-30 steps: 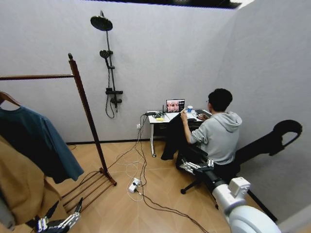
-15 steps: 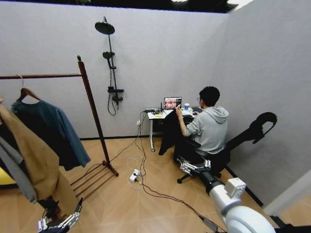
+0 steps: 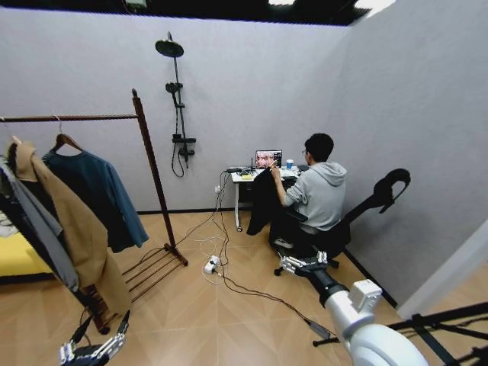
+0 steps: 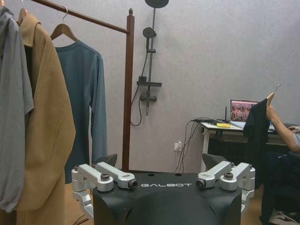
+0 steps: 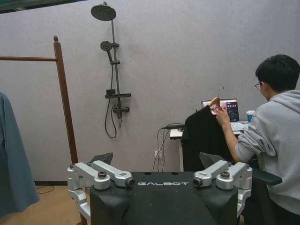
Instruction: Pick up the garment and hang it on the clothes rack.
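Both sets of fingers are standing wide apart, holding nothing: left gripper (image 3: 97,341) at lower left, right gripper (image 3: 293,263) lower centre. The garment (image 3: 103,194) is hanging on the clothes rack (image 3: 150,168) at left.

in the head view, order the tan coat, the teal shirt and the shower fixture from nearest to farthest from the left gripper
1. The tan coat, hanging on the clothes rack just above the left gripper at the robot's left.
2. The teal shirt, next along the bar behind the coat.
3. The shower fixture, on the far wall beyond the rack's post.
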You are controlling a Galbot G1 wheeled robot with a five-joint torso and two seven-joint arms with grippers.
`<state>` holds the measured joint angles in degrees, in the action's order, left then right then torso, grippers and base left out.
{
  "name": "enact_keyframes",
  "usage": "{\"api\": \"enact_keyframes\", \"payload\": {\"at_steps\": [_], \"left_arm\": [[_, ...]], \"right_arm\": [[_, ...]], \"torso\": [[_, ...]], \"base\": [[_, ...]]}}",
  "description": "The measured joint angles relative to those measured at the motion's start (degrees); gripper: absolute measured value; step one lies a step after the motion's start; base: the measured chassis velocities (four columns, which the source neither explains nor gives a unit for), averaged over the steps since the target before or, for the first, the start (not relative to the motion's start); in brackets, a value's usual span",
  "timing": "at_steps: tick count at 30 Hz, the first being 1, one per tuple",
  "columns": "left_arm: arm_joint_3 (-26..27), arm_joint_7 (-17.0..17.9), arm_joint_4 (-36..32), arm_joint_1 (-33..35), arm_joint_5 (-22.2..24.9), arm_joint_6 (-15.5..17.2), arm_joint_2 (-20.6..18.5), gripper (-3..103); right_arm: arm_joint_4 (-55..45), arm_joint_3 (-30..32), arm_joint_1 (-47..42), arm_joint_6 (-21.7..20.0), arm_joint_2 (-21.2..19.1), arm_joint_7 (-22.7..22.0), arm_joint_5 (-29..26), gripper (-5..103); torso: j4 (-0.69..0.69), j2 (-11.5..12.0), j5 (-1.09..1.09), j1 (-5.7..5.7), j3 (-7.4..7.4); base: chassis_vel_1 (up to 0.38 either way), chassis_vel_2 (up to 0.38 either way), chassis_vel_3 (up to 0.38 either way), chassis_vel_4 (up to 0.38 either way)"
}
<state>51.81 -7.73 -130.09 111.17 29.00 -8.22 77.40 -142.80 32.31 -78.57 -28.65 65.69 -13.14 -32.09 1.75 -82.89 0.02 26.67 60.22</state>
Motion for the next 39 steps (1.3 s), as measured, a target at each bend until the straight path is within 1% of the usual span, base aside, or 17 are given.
{"api": "enact_keyframes", "payload": {"at_steps": [2, 9, 10, 12, 18, 21, 22, 23, 24, 25, 30, 31, 33, 39], "left_arm": [[0.00, 0.00, 0.00, 0.00, 0.00, 0.00, 0.00, 100], [0.00, 0.00, 0.00, 0.00, 0.00, 0.00, 0.00, 100], [0.00, 0.00, 0.00, 0.00, 0.00, 0.00, 0.00, 100], [0.00, -0.01, 0.00, 0.00, 0.00, 0.00, 0.00, 100], [0.00, -0.01, 0.00, 0.00, 0.00, 0.00, 0.00, 100], [0.00, -0.01, 0.00, 0.00, 0.00, 0.00, 0.00, 100], [0.00, -0.01, 0.00, 0.00, 0.00, 0.00, 0.00, 100], [0.00, -0.01, 0.00, 0.00, 0.00, 0.00, 0.00, 100], [0.00, -0.01, 0.00, 0.00, 0.00, 0.00, 0.00, 100], [0.00, -0.01, 0.00, 0.00, 0.00, 0.00, 0.00, 100], [0.00, -0.01, 0.00, 0.00, 0.00, 0.00, 0.00, 100], [0.00, -0.01, 0.00, 0.00, 0.00, 0.00, 0.00, 100], [0.00, -0.01, 0.00, 0.00, 0.00, 0.00, 0.00, 100], [0.00, -0.01, 0.00, 0.00, 0.00, 0.00, 0.00, 100]], "right_arm": [[0.25, -0.06, 0.00, -0.02, 0.18, 0.00, 0.20, 100], [1.17, -0.39, 0.06, 0.03, 0.91, 0.23, 0.75, 100], [1.37, -0.55, 0.16, 0.05, 1.12, 0.30, 0.84, 100], [1.73, -0.71, 0.40, 0.07, 1.32, 0.40, 0.94, 100], [2.70, -0.59, 0.72, 0.24, 1.02, 0.49, 0.96, 100], [3.07, -0.49, 0.76, 0.37, 0.90, 0.61, 0.96, 100], [3.68, -0.46, 0.92, 1.74, 0.78, 1.12, 0.87, 100], [4.38, -0.39, 1.09, 2.96, 0.69, 1.67, 1.03, 100], [4.38, -0.39, 1.09, 2.96, 0.69, 1.67, 1.03, 100], [5.06, -0.18, 1.20, 3.96, 0.66, 2.60, 1.25, 100], [5.80, 0.26, 1.22, 4.51, 0.69, 3.35, 1.16, 100], [6.17, 0.38, 1.36, 4.59, 0.76, 3.43, 1.15, 100], [6.35, 0.46, 1.47, 4.69, 0.77, 3.52, 1.15, 100], [6.93, 1.60, 2.85, 5.31, 0.70, 4.30, 2.38, 100]], "torso": [[0.00, -0.01, -0.04, -0.01, -0.01], [0.00, -0.01, -0.03, -0.01, -0.01], [0.00, 0.00, 0.00, 0.00, 0.00], [0.00, -0.01, -0.03, -0.01, -0.01], [0.00, -0.01, -0.03, -0.01, -0.01], [0.01, -0.01, 0.02, -0.01, 0.00], [0.00, -0.01, -0.04, -0.01, -0.01], [0.00, -0.01, -0.03, -0.01, -0.01], [0.00, -0.01, -0.03, -0.01, -0.01], [0.00, -0.02, -0.01, -0.03, -0.01], [0.00, -0.04, -0.03, -0.05, -0.02], [0.00, -0.02, 0.00, -0.03, -0.01], [0.00, -0.02, -0.01, -0.02, -0.01], [-0.01, 0.02, -0.03, 0.04, 0.01]], "base": [[0.174, -0.184, -0.200, 0.190], [0.188, -0.194, -0.206, 0.215], [0.208, -0.213, -0.189, 0.221], [0.184, -0.212, -0.185, 0.213], [0.200, -0.194, -0.207, 0.196], [0.195, -0.177, -0.206, 0.186], [0.163, -0.193, -0.182, 0.181], [0.156, -0.156, -0.173, 0.181], [0.156, -0.156, -0.173, 0.181], [0.156, -0.101, -0.141, 0.131], [0.056, -0.085, -0.101, 0.076], [0.000, 0.000, 0.000, 0.000], [-0.030, -0.007, 0.022, -0.028], [-0.031, 0.016, 0.023, -0.024]]}}
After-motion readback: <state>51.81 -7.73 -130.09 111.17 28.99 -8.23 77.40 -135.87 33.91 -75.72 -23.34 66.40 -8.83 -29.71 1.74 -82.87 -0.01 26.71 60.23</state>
